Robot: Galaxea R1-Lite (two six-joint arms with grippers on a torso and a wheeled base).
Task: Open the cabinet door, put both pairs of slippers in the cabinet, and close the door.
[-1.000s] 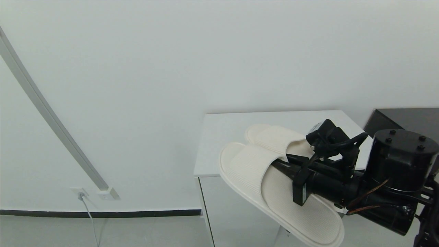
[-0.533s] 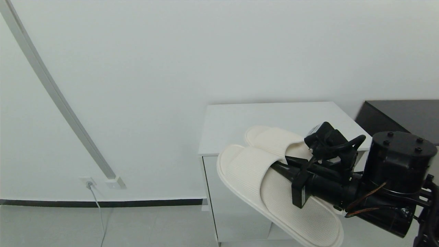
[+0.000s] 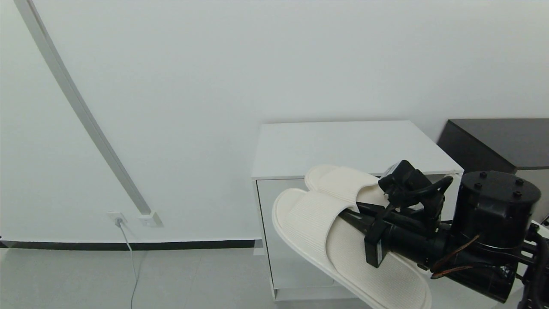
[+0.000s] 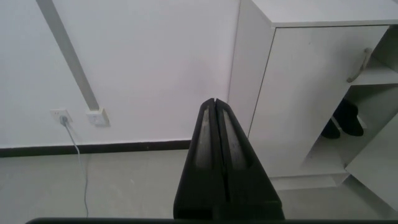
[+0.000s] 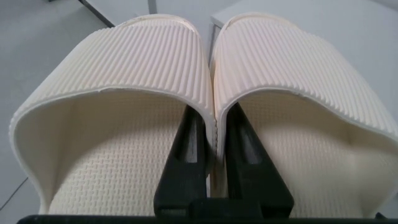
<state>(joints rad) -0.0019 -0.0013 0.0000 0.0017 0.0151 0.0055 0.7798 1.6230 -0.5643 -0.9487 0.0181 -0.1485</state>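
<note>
Right hand (image 5: 214, 146) clamped on paired slippers (image 3: 313, 214), long axes forward, toes toward the cabinet (image 3: 343, 146)

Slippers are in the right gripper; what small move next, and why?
Probably lower the right gripper toward the open shelves of the cabinet: it holds both slippers in front of the cabinet, and the left gripper is shut and empty.

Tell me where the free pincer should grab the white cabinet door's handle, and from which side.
Grip the handle mid-span, coming head-on at the cabinet door. It is a slim bowed bar standing off the panel, along the edge next to the open shelf, so the left pincer, shut for now, could likely open and close across it.
</note>
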